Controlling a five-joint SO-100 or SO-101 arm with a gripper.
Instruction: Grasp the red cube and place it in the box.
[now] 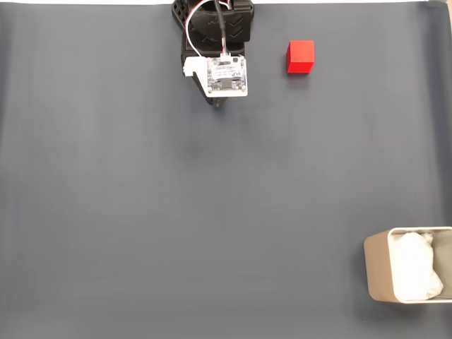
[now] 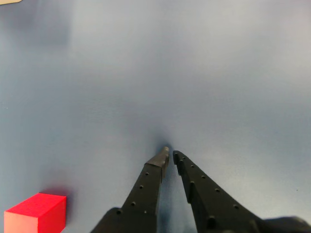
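The red cube (image 1: 300, 56) rests on the dark grey mat near the top edge in the fixed view, to the right of the arm. In the wrist view the red cube (image 2: 35, 213) sits at the lower left corner, well left of the fingers. My gripper (image 2: 170, 154) points at bare mat with its two black fingertips nearly touching and nothing between them; in the fixed view the gripper (image 1: 220, 104) is mostly hidden under the white wrist camera board. The box (image 1: 378, 272), beige with white paper inside, stands at the lower right corner, cut by the frame edge.
The arm's black base (image 1: 212, 21) stands at the top centre of the grey mat (image 1: 176, 212). A pale strip of table shows beyond the mat's top edge.
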